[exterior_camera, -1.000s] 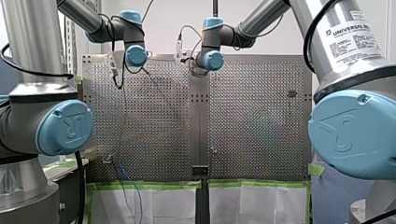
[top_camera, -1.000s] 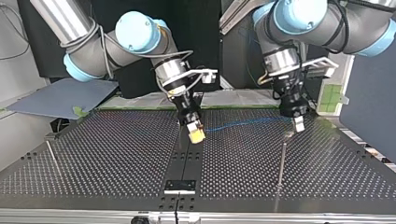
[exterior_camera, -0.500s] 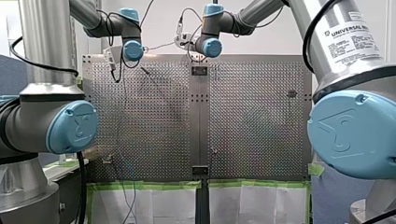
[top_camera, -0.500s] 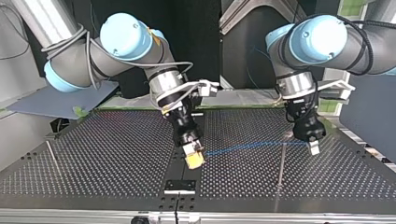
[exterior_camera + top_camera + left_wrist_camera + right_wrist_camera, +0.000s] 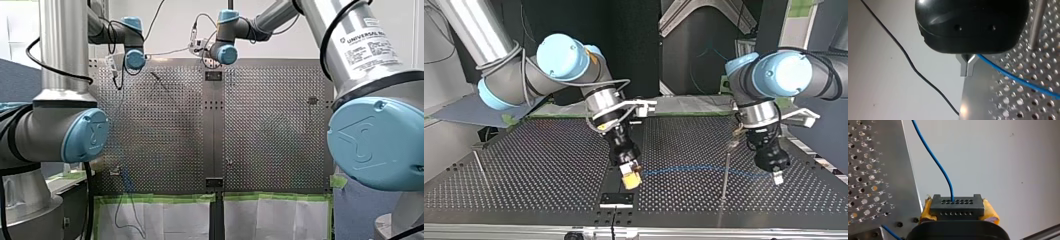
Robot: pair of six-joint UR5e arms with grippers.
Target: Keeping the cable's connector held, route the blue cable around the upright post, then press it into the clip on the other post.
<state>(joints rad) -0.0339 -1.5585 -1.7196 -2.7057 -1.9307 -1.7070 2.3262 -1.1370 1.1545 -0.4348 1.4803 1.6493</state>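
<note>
A pale wall (image 5: 175, 30) is standing behind the perforated table (image 5: 270, 125). Green tape (image 5: 165, 198) is running along the table's near edge, with white sheets (image 5: 180, 220) hanging below. In the top view, a dark backdrop (image 5: 639, 50) is filling the far side.

From the connector (image 5: 957, 205) in my right hand (image 5: 630, 179), the cable (image 5: 684, 169) passes the post (image 5: 725, 182) to my left hand (image 5: 778, 177).
</note>
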